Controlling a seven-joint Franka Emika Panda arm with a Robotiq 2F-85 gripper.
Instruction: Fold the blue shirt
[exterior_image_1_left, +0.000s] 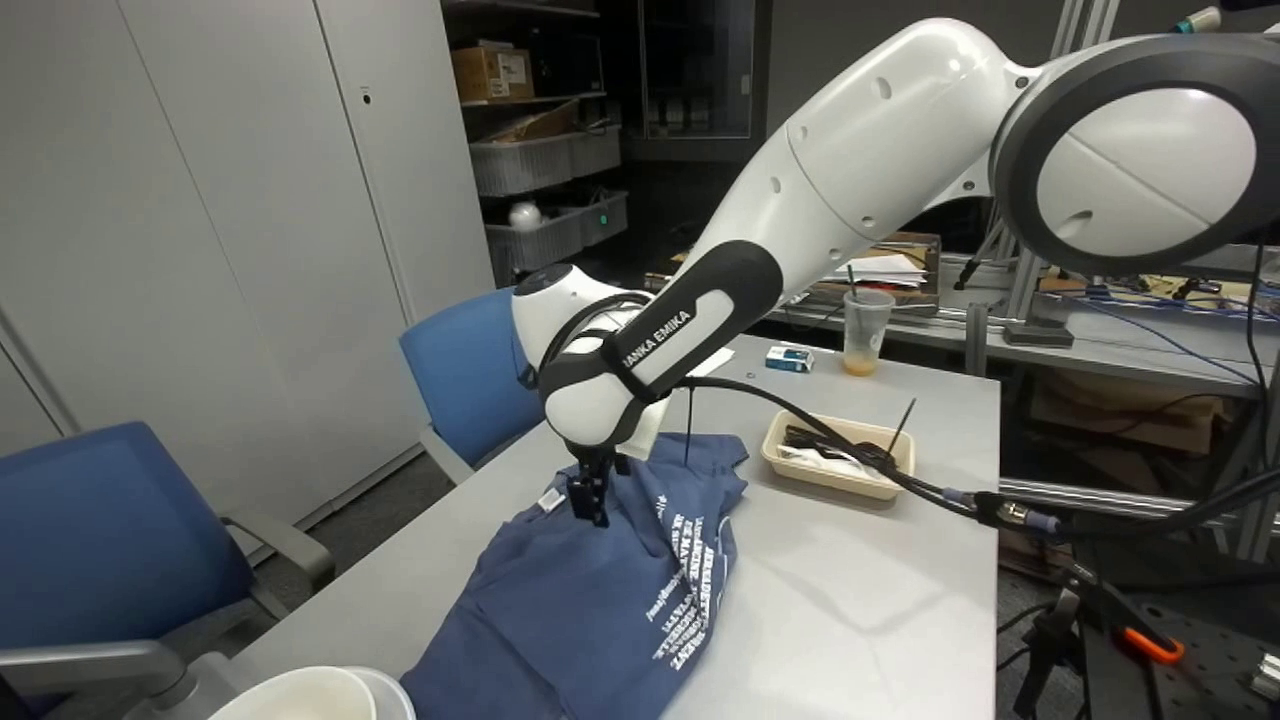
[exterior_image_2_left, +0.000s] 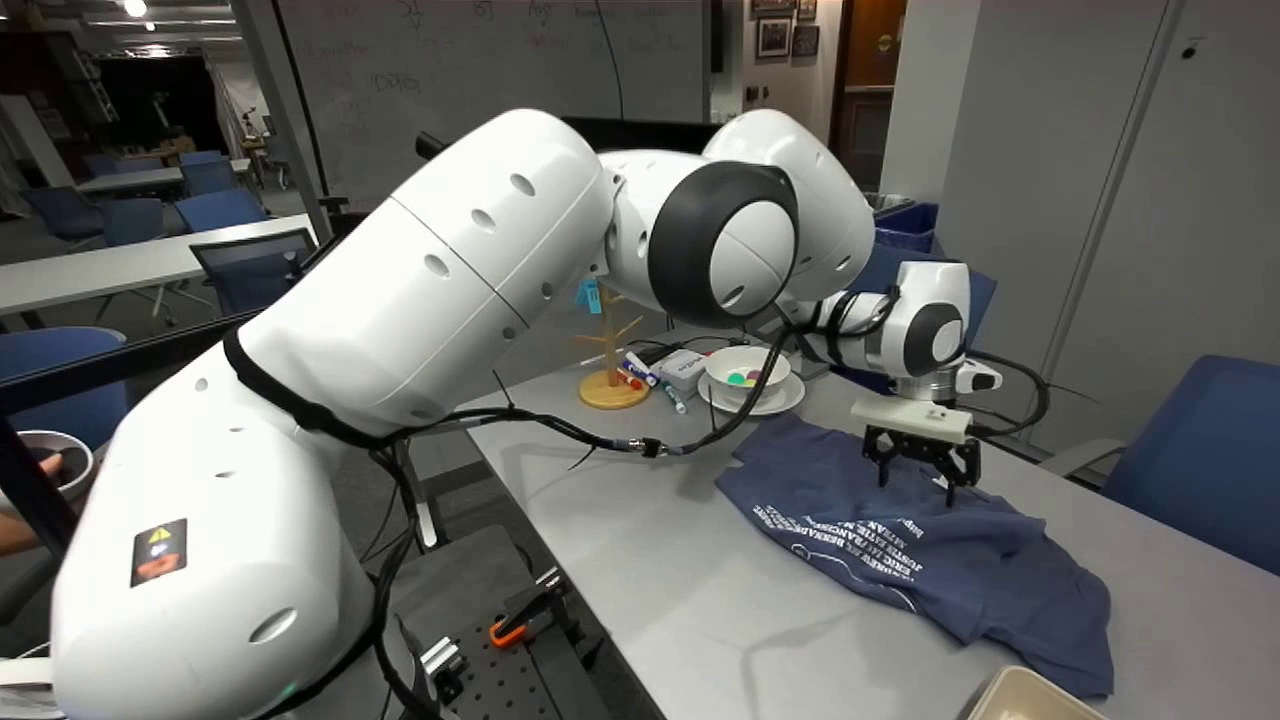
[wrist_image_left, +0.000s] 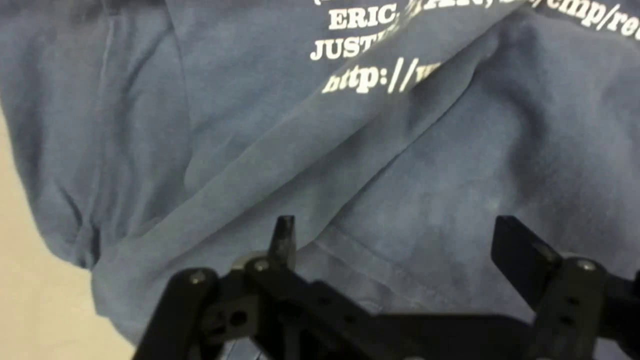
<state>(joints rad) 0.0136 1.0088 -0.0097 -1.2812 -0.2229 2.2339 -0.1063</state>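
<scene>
Blue shirt (exterior_image_2_left: 935, 562), uncropped only in an exterior view

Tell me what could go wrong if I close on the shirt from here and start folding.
Bunching: in the wrist view the open end effector has a diagonal fold of the shirt close by, so closing may pinch several layers.
Dishes: at one end the shirt lies close to the plate under the bowl, so cloth swept that way might shove them.
Nudging: the tan tray sits near the shirt's other end and could get pushed too.
</scene>
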